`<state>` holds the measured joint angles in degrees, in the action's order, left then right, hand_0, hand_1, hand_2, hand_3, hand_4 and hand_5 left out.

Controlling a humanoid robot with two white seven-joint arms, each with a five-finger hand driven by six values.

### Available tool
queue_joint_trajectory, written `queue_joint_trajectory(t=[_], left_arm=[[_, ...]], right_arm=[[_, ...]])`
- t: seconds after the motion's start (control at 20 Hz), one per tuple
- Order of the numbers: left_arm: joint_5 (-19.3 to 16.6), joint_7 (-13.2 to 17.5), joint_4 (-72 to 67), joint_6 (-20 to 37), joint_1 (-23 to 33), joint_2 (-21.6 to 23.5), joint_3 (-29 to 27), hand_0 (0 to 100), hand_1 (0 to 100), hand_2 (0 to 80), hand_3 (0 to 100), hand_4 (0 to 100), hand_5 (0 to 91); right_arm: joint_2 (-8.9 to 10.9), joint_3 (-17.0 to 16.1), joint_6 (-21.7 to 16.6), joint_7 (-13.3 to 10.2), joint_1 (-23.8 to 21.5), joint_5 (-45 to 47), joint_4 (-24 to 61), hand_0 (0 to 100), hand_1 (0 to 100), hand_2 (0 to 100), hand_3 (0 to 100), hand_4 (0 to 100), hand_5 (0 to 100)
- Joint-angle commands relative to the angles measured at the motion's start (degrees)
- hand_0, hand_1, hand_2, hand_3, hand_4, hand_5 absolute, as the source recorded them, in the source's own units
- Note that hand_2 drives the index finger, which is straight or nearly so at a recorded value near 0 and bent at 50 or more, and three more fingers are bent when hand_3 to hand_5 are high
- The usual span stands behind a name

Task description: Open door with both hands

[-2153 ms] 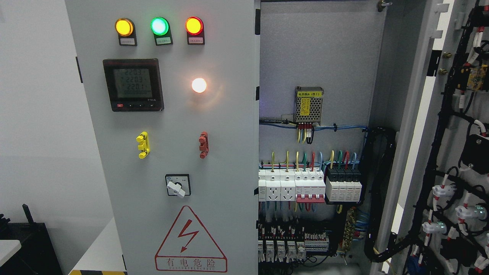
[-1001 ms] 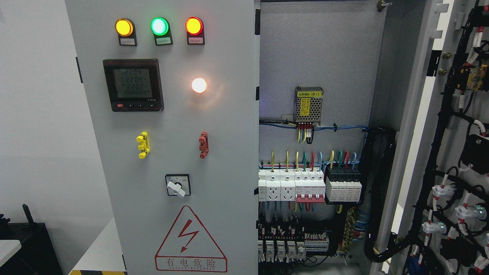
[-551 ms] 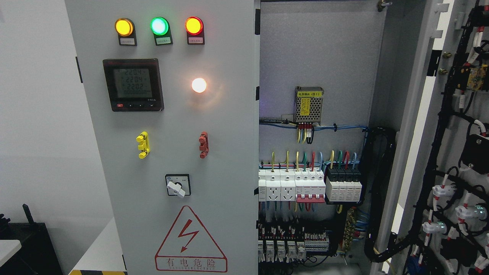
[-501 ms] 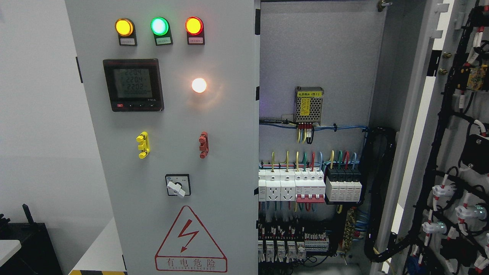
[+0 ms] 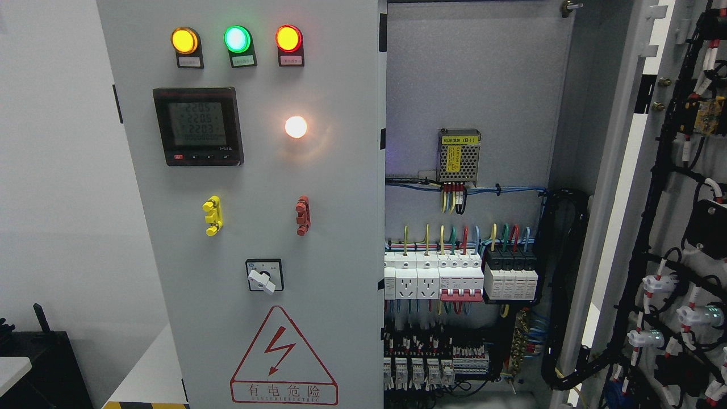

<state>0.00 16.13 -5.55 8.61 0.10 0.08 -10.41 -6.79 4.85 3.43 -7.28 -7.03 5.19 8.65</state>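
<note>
Grey cabinet: your left door (image 5: pixel 255 227) is closed, filling the left-centre of the head view; your right door (image 5: pixel 670 227) is swung wide open at the right edge. You get three lamps (image 5: pixel 237 38) on top (yellow, green, red), one meter (image 5: pixel 197 126), one white light (image 5: pixel 296 126), two handles (image 5: pixel 212 216), one switch (image 5: pixel 263 276). Neither hand shows, so you can't tell their state.

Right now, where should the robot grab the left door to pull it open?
Probably the left door's free right edge, reached from the right, where the cabinet already gapes. Its face shows only lamps, a meter, small handles, a switch and a warning sign, with nothing else to hook fingers behind. Hinges appear to sit on its left side. No hand is in view.
</note>
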Motion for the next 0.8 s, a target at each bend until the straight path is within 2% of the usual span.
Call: queue_joint_trajectory(t=[0.0, 0.5, 0.65, 0.75], left_arm=[[0.2, 0.0, 0.1, 0.0, 1.7, -2.0, 2.1, 0, 0, 0.0, 0, 4, 0.0], [0.2, 0.0, 0.1, 0.0, 1.7, -2.0, 2.1, 0, 0, 0.0, 0, 4, 0.0], [0.2, 0.0, 0.1, 0.0, 1.7, -2.0, 2.1, 0, 0, 0.0, 0, 4, 0.0], [0.2, 0.0, 0.1, 0.0, 1.7, -2.0, 2.1, 0, 0, 0.0, 0, 4, 0.0]], right_arm=[[-0.07, -0.1, 0.0, 0.0, 0.1, 0.3, 0.2, 0, 0, 0, 0, 0, 0], [0.2, 0.0, 0.0, 0.0, -1.1, 0.2, 0.6, 0, 0, 0, 0, 0, 0], [0.55, 0.4, 0.0, 0.0, -3.1, -0.2, 6.1, 0, 0, 0, 0, 0, 0], [1.95, 0.2, 0.1, 0.1, -4.4, 0.1, 12.6, 0, 0, 0, 0, 0, 0]])
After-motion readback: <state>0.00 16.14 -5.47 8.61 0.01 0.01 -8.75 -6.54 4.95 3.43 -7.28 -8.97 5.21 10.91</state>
